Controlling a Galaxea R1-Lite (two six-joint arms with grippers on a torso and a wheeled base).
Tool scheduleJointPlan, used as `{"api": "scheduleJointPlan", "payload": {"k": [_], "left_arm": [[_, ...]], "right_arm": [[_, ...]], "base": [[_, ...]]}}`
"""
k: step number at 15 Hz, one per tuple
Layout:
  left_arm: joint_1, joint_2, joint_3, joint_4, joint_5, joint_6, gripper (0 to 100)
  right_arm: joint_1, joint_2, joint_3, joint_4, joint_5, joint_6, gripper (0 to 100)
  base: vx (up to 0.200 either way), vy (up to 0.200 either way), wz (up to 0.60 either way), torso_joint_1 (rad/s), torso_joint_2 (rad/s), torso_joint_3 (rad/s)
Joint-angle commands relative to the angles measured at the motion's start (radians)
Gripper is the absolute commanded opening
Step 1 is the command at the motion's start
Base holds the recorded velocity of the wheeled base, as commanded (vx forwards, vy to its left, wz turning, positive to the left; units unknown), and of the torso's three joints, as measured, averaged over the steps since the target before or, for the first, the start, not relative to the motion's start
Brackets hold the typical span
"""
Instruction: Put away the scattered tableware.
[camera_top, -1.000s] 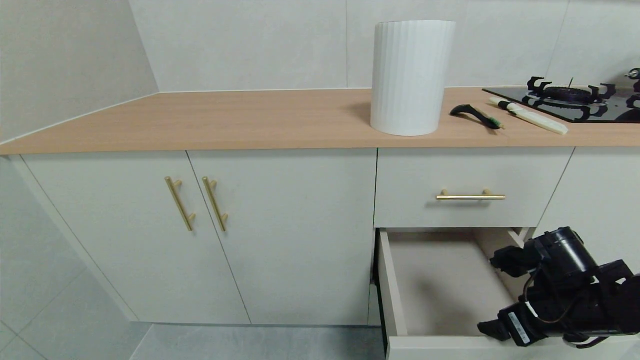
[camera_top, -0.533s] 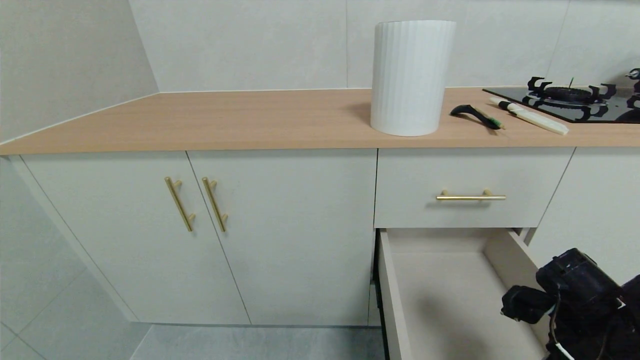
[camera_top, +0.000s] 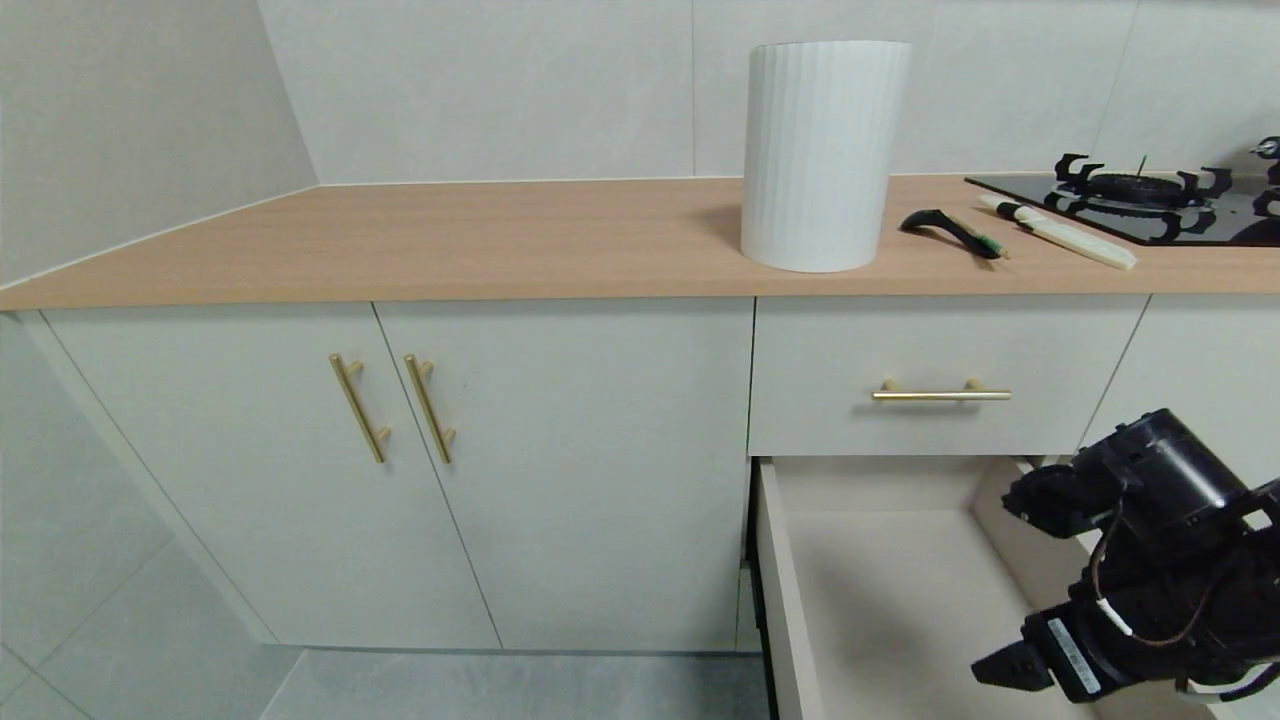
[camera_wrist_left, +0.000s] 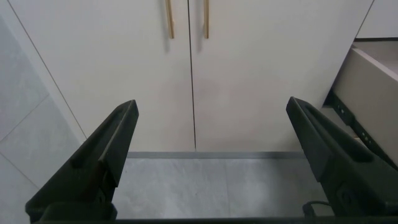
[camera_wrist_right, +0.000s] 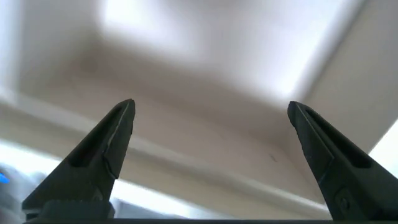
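No word, number or sign can be read anywhere in this kitchen scene. A small white sticker (camera_top: 1066, 640) on the side of the right gripper (camera_top: 1008, 582) carries rows of dark print, too fine to make out

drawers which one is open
The lower drawer, pulled out with its inside showing; the upper drawer, with the gold handle, is shut.
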Motion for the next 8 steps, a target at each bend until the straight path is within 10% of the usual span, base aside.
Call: {"api": "scheduleJointPlan", "payload": {"k": [1, 8], "left_arm": [[0.000, 0.000, 0.000, 0.000, -0.001, 0.000, 100], [0.000, 0.000, 0.000, 0.000, 0.000, 0.000, 100]], "right_arm": [[0.001, -0.033, -0.053, -0.005, -0.004, 0.029, 100], [-0.018, -0.067, -0.050, -0.084, -0.009, 0.051, 100]], "base": [[0.000, 0.000, 0.00, 0.000, 0.00, 0.000], [0.000, 0.000, 0.00, 0.004, -0.02, -0.013]]}}
